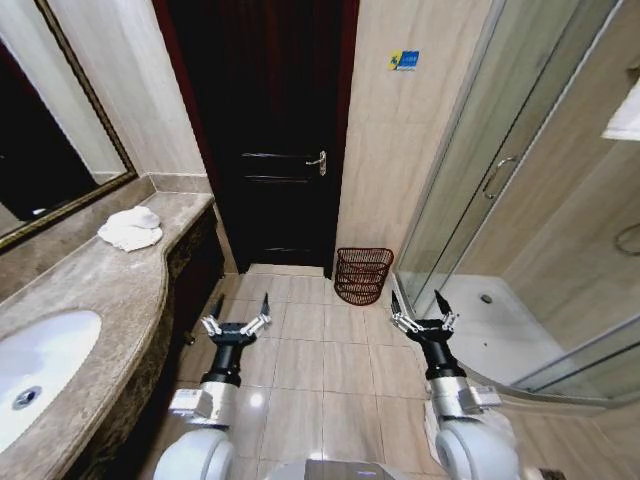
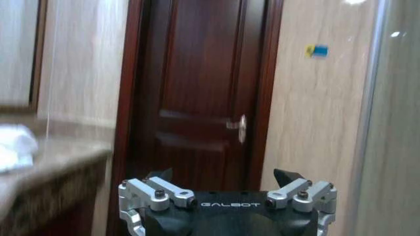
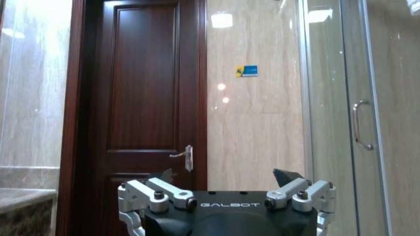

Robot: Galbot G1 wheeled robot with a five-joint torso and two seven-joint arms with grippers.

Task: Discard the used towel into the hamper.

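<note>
Two open grippers, hamper (image 1: 363, 274) ahead between

Towel (image 1: 131, 230) on the counter (image 1: 100, 290) at left — hamper (image 1: 362, 275) ahead on the floor, beside the door (image 1: 265, 130).

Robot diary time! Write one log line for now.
towel: on counter | hamper: floor, by door | left gripper: open, empty | right gripper: open, empty

towel (image 1: 131, 229): soft cloth | hamper (image 1: 362, 274): open wire, probably metal | door (image 1: 268, 130): glossy wood
</note>
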